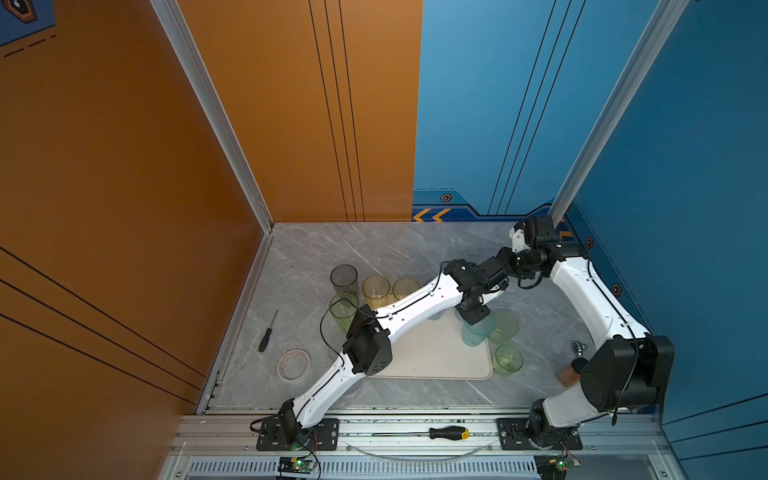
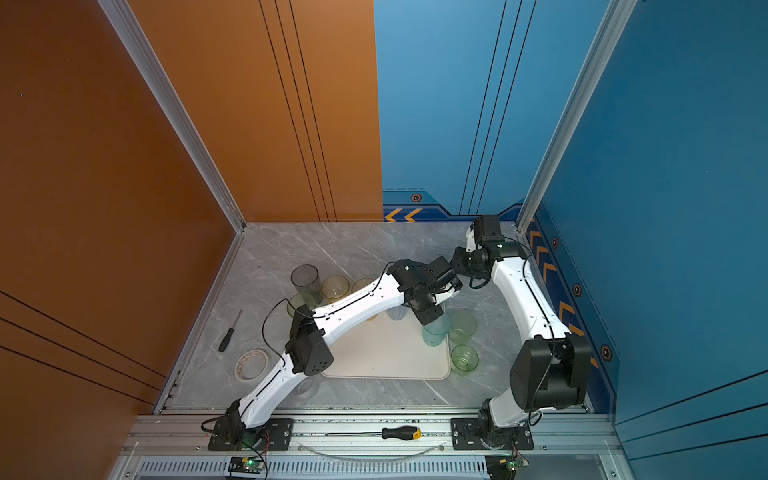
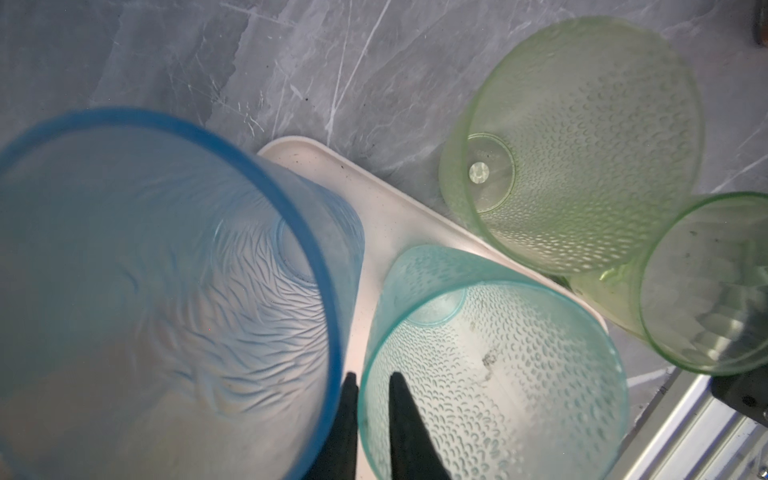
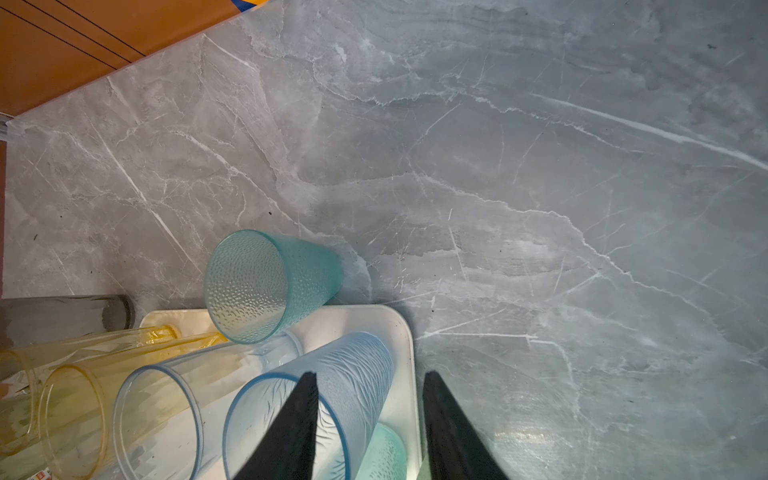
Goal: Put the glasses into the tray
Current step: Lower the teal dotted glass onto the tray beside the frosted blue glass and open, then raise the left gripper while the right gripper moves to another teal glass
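The cream tray (image 1: 436, 361) lies mid-table. A teal glass (image 3: 490, 374) and a blue glass (image 3: 166, 270) stand in its far right corner. My left gripper (image 3: 374, 376) straddles the teal glass's rim, one finger inside and one outside, slightly open with a gap at the rim. My right gripper (image 4: 370, 374) hangs open above the blue glass (image 4: 332, 395) and the tray's edge (image 4: 409, 353), holding nothing. Two green glasses (image 1: 505, 326) (image 1: 508, 359) stand on the table right of the tray. Grey (image 1: 344, 279), yellow (image 1: 376, 291) and green (image 1: 343, 309) glasses stand at the left.
A small screwdriver (image 1: 268, 332) and a tape roll (image 1: 294, 363) lie left of the tray. A brown jar (image 1: 569, 374) sits by the right arm's elbow. Another screwdriver (image 1: 449, 433) rests on the front rail. The left arm (image 1: 415, 303) spans the tray.
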